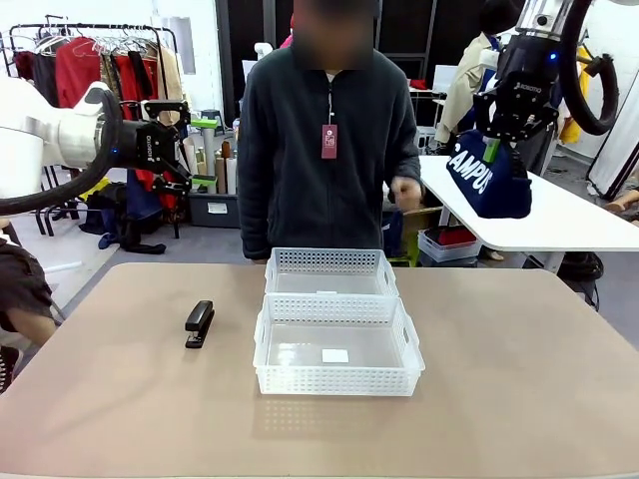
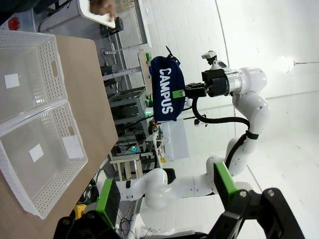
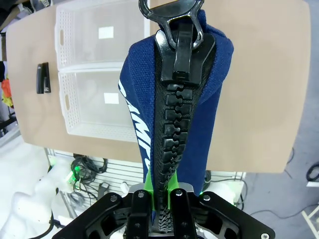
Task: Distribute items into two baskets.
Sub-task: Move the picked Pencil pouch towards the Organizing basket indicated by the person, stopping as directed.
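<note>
pouch (image 1: 489,180) hangs high at my right, well apart from the table (image 1: 519,399), pinched at its zip edge by my right gripper (image 1: 491,150), jaws pressed on fabric beside the chunky zipper. soft cloth that sags below the grip; i judge it light, not fragile, likely to swing and fold on landing.

left gripper (image 1: 200,152) spread wide, holding nothing.

stapler (image 1: 200,323) lies flat, just left of the near basket (image 1: 339,384). hard, compact, smooth; best pinched across its narrow sides, mid-body.

far basket (image 1: 329,261) touches the near one. neither holds an item; white sticker (image 1: 335,355) on the near one's bottom.
</note>
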Robot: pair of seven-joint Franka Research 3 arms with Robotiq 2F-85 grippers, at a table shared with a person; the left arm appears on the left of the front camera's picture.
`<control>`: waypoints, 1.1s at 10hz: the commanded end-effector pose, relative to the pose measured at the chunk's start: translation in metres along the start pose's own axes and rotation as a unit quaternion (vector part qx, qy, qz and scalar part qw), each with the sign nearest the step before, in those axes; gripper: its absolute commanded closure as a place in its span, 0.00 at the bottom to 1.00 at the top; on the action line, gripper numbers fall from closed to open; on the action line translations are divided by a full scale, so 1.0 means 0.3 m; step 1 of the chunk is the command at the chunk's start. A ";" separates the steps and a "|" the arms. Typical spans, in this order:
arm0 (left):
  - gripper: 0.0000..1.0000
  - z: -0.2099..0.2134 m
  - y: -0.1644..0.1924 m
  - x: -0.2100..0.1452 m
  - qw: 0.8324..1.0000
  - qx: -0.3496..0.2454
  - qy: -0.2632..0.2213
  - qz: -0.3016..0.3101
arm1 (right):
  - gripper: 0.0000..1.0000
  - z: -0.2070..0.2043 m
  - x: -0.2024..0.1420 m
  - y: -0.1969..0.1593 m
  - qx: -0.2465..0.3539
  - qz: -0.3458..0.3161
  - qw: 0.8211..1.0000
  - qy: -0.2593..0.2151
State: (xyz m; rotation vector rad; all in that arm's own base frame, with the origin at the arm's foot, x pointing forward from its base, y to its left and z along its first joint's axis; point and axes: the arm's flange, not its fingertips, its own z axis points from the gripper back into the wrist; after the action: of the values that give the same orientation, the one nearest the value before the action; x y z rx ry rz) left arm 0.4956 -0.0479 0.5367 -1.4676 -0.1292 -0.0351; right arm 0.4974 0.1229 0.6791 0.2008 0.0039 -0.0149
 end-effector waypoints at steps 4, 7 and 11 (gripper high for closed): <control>0.00 0.003 -0.006 0.001 1.000 0.000 -0.003 -0.002 | 1.00 0.002 -0.009 0.002 -0.002 0.001 1.000 -0.001; 0.00 0.003 -0.006 0.001 1.000 0.000 -0.003 -0.002 | 1.00 0.002 -0.009 0.002 -0.002 0.001 1.000 -0.001; 0.00 0.003 -0.006 0.001 1.000 0.000 -0.003 -0.002 | 1.00 0.002 -0.009 0.002 -0.002 0.001 1.000 -0.001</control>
State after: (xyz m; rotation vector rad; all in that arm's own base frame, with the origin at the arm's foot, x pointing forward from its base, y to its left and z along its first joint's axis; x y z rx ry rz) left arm 0.4956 -0.0479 0.5367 -1.4676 -0.1292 -0.0351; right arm 0.4974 0.1229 0.6791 0.2008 0.0039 -0.0149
